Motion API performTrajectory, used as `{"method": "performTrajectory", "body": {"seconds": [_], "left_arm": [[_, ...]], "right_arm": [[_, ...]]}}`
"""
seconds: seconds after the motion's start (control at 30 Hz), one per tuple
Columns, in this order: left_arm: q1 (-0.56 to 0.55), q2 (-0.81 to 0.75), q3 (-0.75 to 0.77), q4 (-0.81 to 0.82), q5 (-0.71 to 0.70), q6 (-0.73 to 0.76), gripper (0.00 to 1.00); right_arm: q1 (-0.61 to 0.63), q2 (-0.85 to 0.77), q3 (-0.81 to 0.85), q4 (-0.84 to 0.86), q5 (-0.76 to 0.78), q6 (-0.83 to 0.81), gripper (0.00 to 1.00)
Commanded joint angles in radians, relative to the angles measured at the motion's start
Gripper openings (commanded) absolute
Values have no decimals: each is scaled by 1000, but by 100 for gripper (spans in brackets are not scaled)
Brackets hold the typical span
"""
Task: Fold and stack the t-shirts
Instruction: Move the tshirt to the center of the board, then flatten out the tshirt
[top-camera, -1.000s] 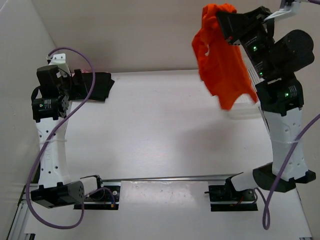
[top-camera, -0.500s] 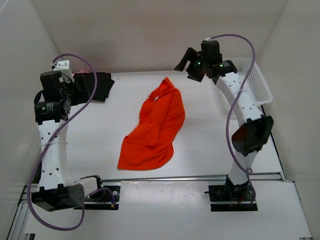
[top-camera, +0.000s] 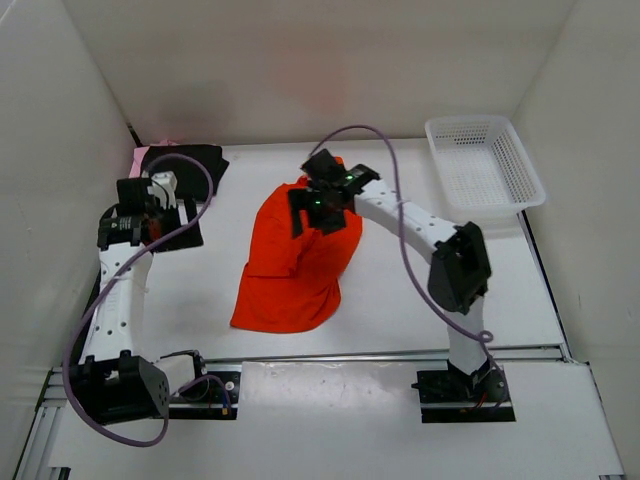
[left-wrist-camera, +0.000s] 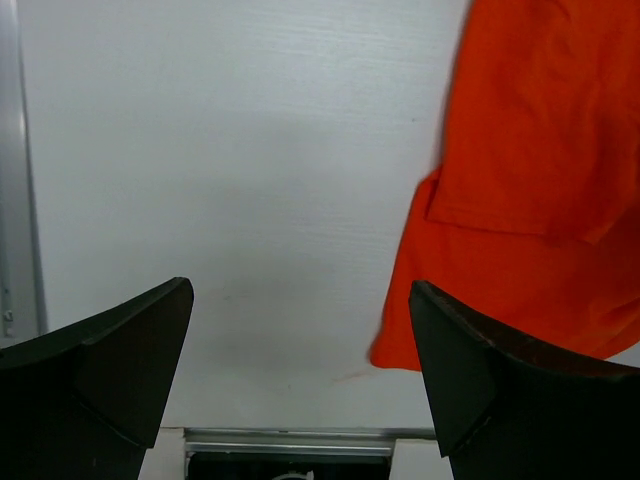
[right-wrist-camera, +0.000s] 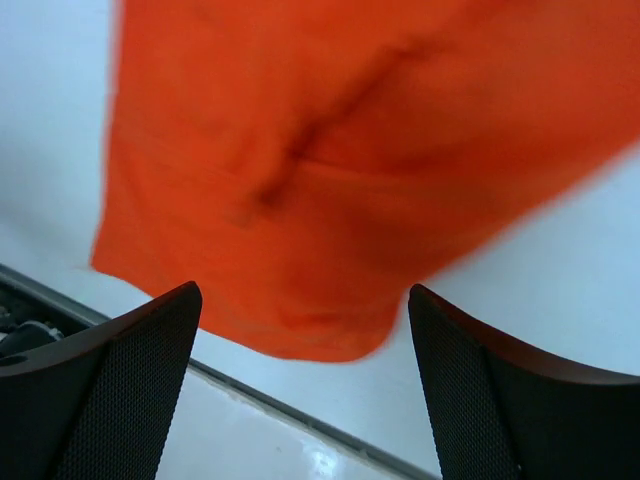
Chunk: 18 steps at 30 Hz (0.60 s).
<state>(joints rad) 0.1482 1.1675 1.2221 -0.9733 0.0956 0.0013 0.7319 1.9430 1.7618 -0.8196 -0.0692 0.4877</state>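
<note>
- Orange-red t-shirt (top-camera: 290, 270) has dropped onto the table (top-camera: 200, 290); right claw (top-camera: 322, 205) now open above its far end.
- Long axis runs near-far; open left claw (left-wrist-camera: 300, 290) is coming down at left, farther off.

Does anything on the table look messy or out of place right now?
Yes. The bright orange-red fabric t-shirt lies bunched and slanted in the middle of the white table, creased, with one layer doubled over rather than spread flat. Nothing else stands out.
</note>
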Motion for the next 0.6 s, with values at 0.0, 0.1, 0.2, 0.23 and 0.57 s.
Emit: {"method": "performTrajectory", "body": {"seconds": [0.0, 0.1, 0.2, 0.23, 0.57], "left_arm": [[-1, -54, -143, -9, 38, -1, 100], [-31, -86, -286, 13, 24, -1, 100], [-88, -86, -369, 13, -23, -1, 100], [-110, -86, -407, 13, -23, -1, 100], [-487, 135, -539, 208, -270, -1, 100]], "right_arm": [[38, 167, 231, -7, 14, -55, 88], [38, 280, 259, -38, -13, 24, 88], [15, 260, 123, 14, -64, 63, 86], [15, 229, 87, 39, -64, 63, 86], [15, 208, 18, 132, -158, 77, 85]]}}
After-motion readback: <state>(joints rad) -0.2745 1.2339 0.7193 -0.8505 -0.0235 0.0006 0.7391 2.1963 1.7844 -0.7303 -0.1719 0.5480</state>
